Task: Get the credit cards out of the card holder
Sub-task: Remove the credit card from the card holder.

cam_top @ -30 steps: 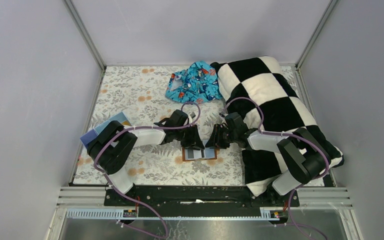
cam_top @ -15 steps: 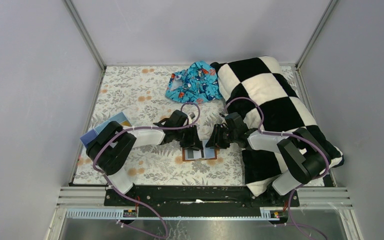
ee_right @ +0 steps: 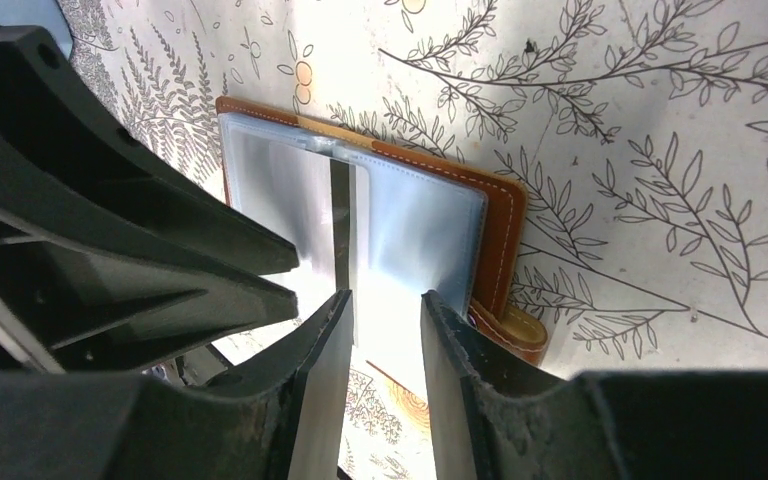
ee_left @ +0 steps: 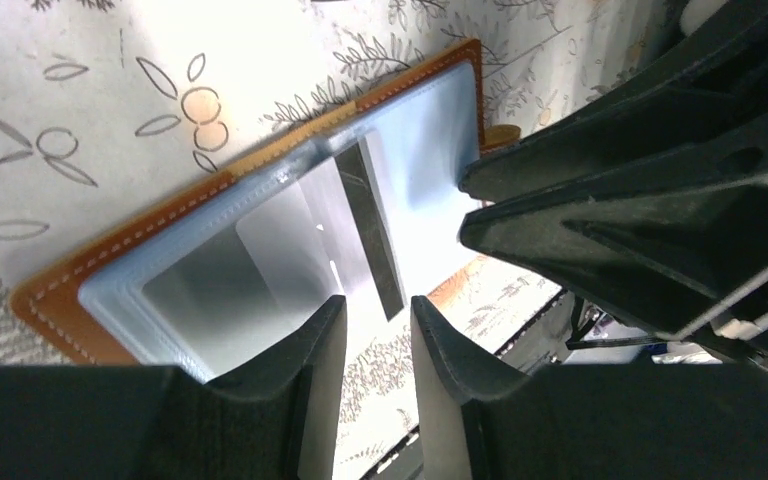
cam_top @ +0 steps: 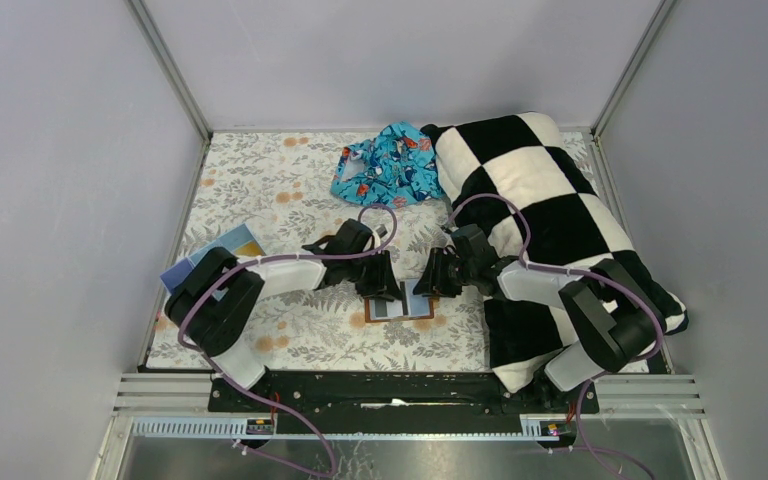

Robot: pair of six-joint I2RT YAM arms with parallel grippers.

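Left arm (cam_top: 218,298) shifted leftward, left end effector (ee_left: 377,303), right end effector (ee_right: 385,297) both narrowly apart, open card holder (cam_top: 400,309) lengthwise left-right

We stretch our left arm (cam_top: 290,272) and right arm (cam_top: 535,282) low and inward, wrists tipped down, so both pairs of jaws point at each other, close but apart. The left jaws stand slightly parted; the right jaws, just opposite them, show the same narrow gap.

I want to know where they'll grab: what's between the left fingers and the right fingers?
The open card holder, credit cards inside; the top view shows it.
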